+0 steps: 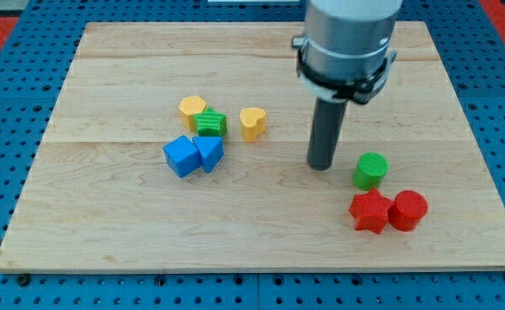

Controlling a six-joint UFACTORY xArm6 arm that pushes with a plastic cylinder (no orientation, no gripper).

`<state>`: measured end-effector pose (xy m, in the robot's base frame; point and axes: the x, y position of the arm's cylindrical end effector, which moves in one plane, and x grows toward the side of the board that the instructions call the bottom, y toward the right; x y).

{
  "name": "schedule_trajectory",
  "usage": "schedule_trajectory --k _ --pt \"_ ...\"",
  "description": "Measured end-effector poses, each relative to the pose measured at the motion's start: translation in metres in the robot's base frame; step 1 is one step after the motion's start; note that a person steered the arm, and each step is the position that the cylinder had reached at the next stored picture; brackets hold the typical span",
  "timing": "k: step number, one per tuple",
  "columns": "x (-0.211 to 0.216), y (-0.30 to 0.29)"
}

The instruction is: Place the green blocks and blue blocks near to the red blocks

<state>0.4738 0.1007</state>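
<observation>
My tip (322,164) rests on the board right of centre, a short way left of the green cylinder (370,170). Below that cylinder sit the red star (370,211) and the red cylinder (407,210), touching each other; the green cylinder stands just above the star. At centre left, the green star (210,123) sits above the blue cube (182,156) and the blue triangular block (209,152), which touch each other. These are well to the left of my tip.
A yellow hexagonal block (192,108) touches the green star's upper left. A yellow heart block (252,122) stands to the star's right. The wooden board (106,232) lies on a blue pegboard with red strips at the view's top corners.
</observation>
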Motion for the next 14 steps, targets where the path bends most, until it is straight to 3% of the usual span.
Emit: schedule_trajectory --k 1,2,4,5,7,8,10,11,13,14 --pt "0.004 0.036" --pt "0.003 0.016" --pt "-0.105 -0.069" --pt "-0.112 -0.145" --pt "-0.023 -0.128" --pt "-0.023 -0.102" --pt "-0.072 -0.183" --pt "-0.028 -0.204" --pt "-0.014 -0.081" --pt "-0.016 -0.055"
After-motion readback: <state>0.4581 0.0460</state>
